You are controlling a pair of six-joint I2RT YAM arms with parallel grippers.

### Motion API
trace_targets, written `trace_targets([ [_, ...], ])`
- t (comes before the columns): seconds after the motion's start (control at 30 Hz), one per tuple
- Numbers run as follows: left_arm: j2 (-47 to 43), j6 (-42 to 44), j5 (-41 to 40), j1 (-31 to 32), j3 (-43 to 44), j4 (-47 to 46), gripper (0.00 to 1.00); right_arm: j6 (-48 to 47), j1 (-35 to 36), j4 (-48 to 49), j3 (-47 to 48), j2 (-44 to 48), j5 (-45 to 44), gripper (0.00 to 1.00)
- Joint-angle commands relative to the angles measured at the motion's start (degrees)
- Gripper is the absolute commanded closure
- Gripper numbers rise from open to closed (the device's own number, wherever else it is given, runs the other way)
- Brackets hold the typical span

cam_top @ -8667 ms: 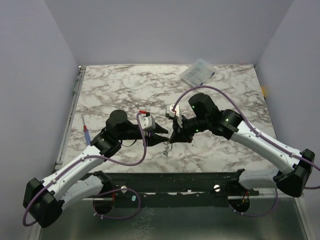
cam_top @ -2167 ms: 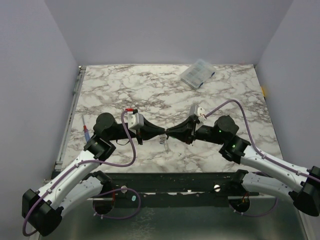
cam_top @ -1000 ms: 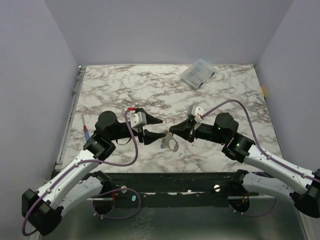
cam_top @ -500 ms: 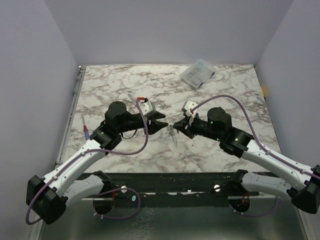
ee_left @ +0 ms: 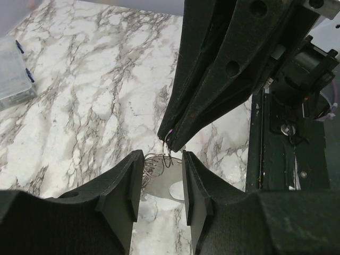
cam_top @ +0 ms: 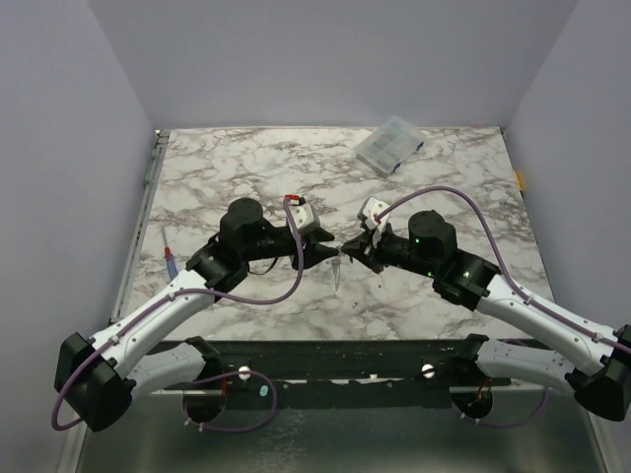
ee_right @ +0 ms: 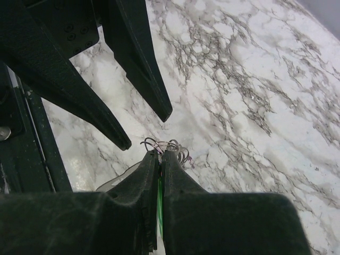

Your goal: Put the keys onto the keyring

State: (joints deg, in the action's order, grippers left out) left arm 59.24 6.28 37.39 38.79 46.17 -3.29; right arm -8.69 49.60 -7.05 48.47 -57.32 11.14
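You are bringing the left gripper [cam_top: 326, 253] in on the keyring [ee_left: 158, 159]. A second ago it was standing off at the ring's 9 o'clock with its jaws spread wide. Now it is sitting right at the ring with the gap drawn in to roughly a third. In the left wrist view its fingers [ee_left: 119, 186] are straddling the wire coils, one on each side and still parted. I cannot tell whether either pad is touching wire yet.

The right gripper [cam_top: 348, 251] is staying pinched tight on the top of the ring from 3 o'clock, now a little farther toward 12 o'clock. The ring is hanging between the two grippers over the middle of the marble table [cam_top: 227, 168]. It is turning edge-on to the top camera, where a second ago it was showing as an open loop.

A flat silvery piece [ee_left: 162, 187] is dangling under the coils. A green sliver [ee_right: 159, 204] is peeking out between the right fingers; it is probably the green key, but too little is showing to be sure.

You are most likely setting up a second hold so that the coil can be worked open for threading. Nothing is looking threaded yet, so keep closing gently, or the ring may twist out of the right pinch.
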Motion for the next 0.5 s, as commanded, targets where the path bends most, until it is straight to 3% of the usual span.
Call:
trace_targets([
  [0.0,0.82,1.63,1.50,0.59,0.96,1.00,0.61,-0.93,0.32,-0.01,1.53,1.04,1.49,0.99],
  [0.47,3.16,1.27,1.52,1.16,1.74,1.01,0.79,-0.81,0.32,0.52,1.10,1.62,3.72,0.99],
])
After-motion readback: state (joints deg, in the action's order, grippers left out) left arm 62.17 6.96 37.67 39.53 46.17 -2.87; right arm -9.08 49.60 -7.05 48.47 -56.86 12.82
